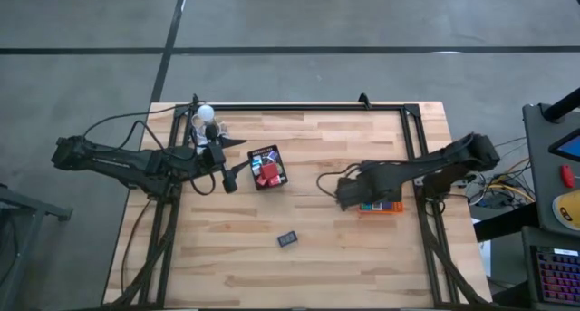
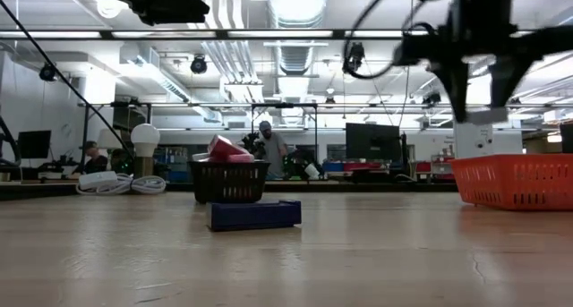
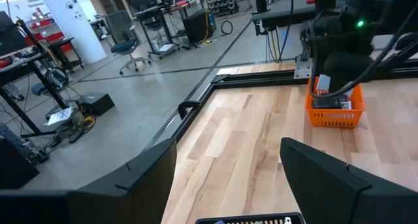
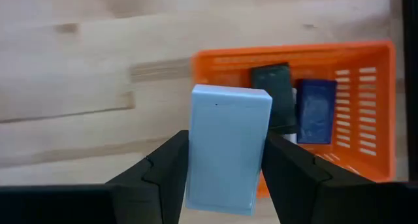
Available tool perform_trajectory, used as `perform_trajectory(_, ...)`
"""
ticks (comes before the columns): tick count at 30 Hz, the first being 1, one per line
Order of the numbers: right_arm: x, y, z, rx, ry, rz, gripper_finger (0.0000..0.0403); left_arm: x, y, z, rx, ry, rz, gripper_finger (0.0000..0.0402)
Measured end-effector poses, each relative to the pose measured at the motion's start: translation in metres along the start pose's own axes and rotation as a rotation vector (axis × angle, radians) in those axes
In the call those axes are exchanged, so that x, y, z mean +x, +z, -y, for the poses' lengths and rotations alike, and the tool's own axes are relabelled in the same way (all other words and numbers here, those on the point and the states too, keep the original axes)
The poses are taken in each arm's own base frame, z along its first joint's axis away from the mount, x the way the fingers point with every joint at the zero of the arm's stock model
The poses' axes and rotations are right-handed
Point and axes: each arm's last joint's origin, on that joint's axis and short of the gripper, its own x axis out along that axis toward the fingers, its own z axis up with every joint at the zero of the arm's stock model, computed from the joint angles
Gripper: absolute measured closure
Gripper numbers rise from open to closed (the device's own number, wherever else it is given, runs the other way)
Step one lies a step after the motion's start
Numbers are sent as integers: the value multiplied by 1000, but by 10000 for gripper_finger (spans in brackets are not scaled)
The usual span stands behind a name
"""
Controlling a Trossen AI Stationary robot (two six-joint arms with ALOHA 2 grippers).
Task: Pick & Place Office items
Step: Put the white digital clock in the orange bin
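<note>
Pale-blue block (image 4: 227, 149) pinched upright btwn fingers of right gripper (image 4: 222, 178), long axis in line w/ the fingers, hung above orange tray (image 4: 372, 61) at its near rim. Drop point likely just fwd, over dark pieces already inside. Farther off: left gripper (image 3: 228, 185) spread, empty, near black mesh tray (image 1: 267, 166).

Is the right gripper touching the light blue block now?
Touching. In the right wrist view the right gripper has the light blue block pressed between its two fingers, above the orange tray.
</note>
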Motion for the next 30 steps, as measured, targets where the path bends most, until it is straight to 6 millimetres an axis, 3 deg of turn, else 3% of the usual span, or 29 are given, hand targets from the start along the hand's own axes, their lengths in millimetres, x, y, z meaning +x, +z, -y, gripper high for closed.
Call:
perform_trajectory(10,47,7,50,93,101,-85,232,0,0,0,0,0,0,126)
perform_trajectory(15,67,8,66,106,148,-106,232,0,0,0,0,0,0,126)
perform_trajectory(22,83,6,74,153,146,-125,232,0,0,0,0,0,0,126)
perform_trajectory(30,79,6,72,149,143,-129,231,0,0,0,0,0,0,126)
